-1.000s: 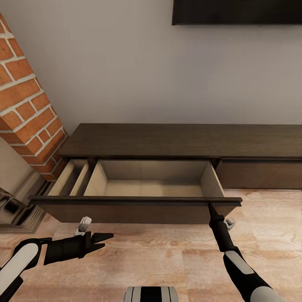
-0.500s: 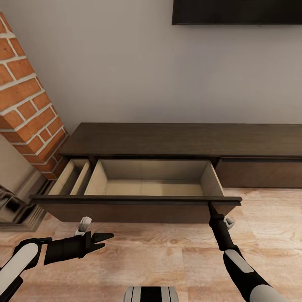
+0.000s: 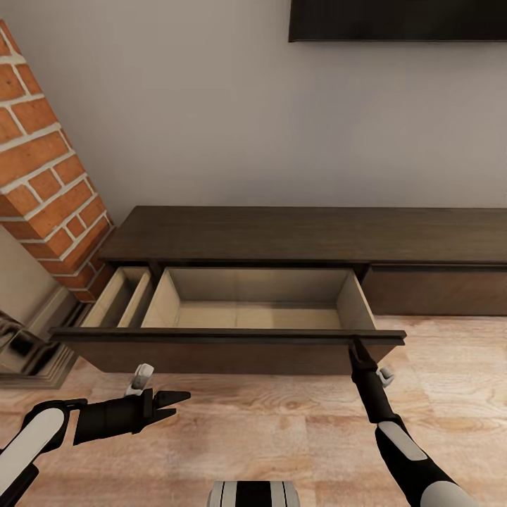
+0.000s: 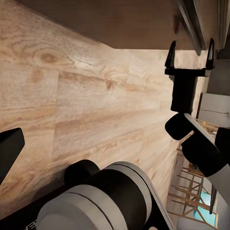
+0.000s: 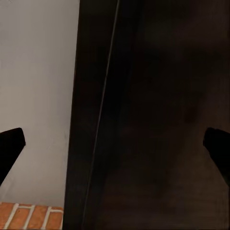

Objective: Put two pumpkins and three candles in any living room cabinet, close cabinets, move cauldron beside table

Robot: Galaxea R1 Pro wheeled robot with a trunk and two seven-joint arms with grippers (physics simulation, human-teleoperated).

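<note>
1. wooden floor (image 3: 282, 422) fronts a long dark cabinet (image 3: 310, 236) against a grey wall, with a brick column (image 3: 42, 183) at its left end and a dark screen (image 3: 398, 20) above.
2. cabinet drawer (image 3: 253, 310) stands pulled out; its pale inside holds nothing visible.
3. right hand (image 3: 360, 350) is at the drawer front's right end, touching or just under its top edge; in the right wrist view its fingers (image 5: 218, 148) stand wide apart with nothing between them.
4. left hand (image 3: 172, 405) hovers over the floor, near the drawer front but apart from it, fingers spread, holding nothing.
5. progress, as judged: early. one drawer is open; pumpkins, candles and cauldron are not stored or placed as far as the pictures show, and closing remains.
6. clearance: the projecting drawer front is the nearest edge to both arms; open floor lies behind them, and the brick column limits room at the left.
</note>
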